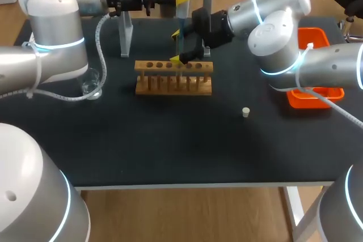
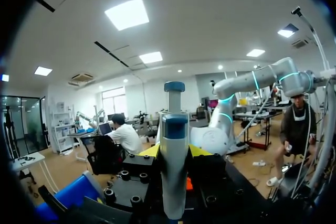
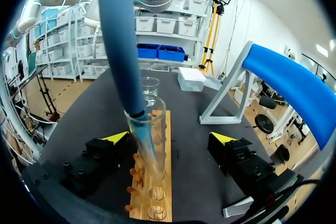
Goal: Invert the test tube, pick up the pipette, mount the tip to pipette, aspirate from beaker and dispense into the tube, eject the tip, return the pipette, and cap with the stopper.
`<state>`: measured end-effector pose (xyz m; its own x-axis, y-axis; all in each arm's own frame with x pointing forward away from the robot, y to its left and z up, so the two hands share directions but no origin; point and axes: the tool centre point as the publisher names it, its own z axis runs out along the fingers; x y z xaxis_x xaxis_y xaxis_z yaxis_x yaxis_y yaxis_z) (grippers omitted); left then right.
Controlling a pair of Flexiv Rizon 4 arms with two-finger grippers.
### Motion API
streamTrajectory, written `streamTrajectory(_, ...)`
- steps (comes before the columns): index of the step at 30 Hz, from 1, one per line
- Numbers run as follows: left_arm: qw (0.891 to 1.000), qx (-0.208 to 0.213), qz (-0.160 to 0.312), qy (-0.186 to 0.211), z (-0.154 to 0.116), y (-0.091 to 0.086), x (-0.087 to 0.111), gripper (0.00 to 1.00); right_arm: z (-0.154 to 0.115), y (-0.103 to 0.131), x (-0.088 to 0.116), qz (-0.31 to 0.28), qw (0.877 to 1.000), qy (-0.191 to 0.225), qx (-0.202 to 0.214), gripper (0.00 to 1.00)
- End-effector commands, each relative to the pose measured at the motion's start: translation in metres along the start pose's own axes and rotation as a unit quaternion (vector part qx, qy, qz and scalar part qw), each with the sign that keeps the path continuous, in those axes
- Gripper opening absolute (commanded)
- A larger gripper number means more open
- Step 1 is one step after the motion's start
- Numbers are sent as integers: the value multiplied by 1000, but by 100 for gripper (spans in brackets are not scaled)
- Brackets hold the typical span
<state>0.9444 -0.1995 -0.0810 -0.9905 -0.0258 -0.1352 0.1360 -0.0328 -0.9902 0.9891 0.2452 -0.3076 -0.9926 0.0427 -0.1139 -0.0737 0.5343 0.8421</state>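
The left tool (image 2: pixel 174 151) was closed on the pipette (image 2: pixel 174 129), its yellow tips pressed to either side of the body. The pipette hung upright over the wooden rack (image 1: pixel 173 79). Seen from the right wrist, its clear tip (image 3: pixel 143 139) reached down inside the test tube (image 3: pixel 158 129), which stood in a rack hole. This looked like the dispensing step.

The right tool (image 3: pixel 169 138) sat wide open, one finger on each side of the tube and neither touching it (so nothing was steadying the glass).

That was the main hazard. The tip looked to lie close to the tube's wall, so any sideways drift of the left arm could lever the tube over in its hole or knock the tip loose. Lifting out at a slant could drag the tube up with the tip. Dispensing against the rim might also send liquid down onto the rack.

The beaker (image 1: pixel 91 87) stood near the left arm, well apart from the rack. The stopper (image 1: pixel 245 112) lay alone on the worktop (image 1: pixel 170 145), not yet used.
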Motion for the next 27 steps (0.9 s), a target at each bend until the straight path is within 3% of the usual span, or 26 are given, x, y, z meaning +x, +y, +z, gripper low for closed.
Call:
streamTrajectory(1,1000,1,0,-2,0,0,-1,0,-1,0,-1,0,1000,2,-1,100)
streamTrajectory(27,1000,-1,-15,-2,-1,-1,-8,0,-2,0,-2,0,1000,1,-6,100)
